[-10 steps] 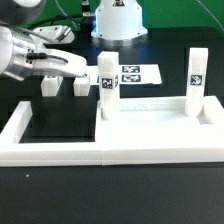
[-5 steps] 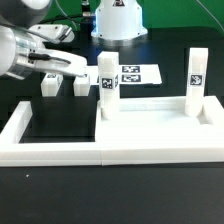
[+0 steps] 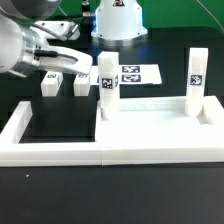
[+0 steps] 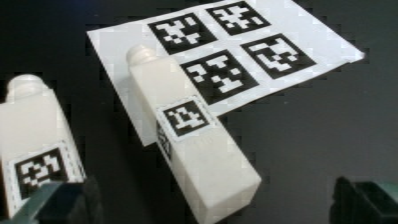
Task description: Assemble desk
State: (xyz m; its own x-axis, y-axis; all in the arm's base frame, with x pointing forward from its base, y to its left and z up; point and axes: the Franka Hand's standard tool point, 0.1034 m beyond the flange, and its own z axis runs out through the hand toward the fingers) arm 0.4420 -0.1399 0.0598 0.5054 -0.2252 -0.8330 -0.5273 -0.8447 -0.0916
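The white desk top (image 3: 150,128) lies at the exterior view's right, inside the border wall. Two tagged white legs stand upright in its far corners, one on the left (image 3: 107,86) and one on the right (image 3: 196,74). Two loose legs lie on the black table behind the wall, one (image 3: 49,83) further left than the other (image 3: 82,83). My gripper (image 3: 84,68) hovers over the loose leg nearer the desk top. In the wrist view my gripper (image 4: 210,205) is open, with that leg (image 4: 199,145) lying between the dark fingertips (image 4: 50,205). The other loose leg (image 4: 36,140) lies beside it.
The low white U-shaped border wall (image 3: 22,122) runs along the front and left. The marker board (image 3: 137,74) lies flat behind the legs and shows in the wrist view (image 4: 222,50) just beyond the leg. A white robot base (image 3: 118,18) stands at the back.
My gripper has risen slightly and barely moved sideways, staying over the loose leg nearer the desk top. The parts have not moved.
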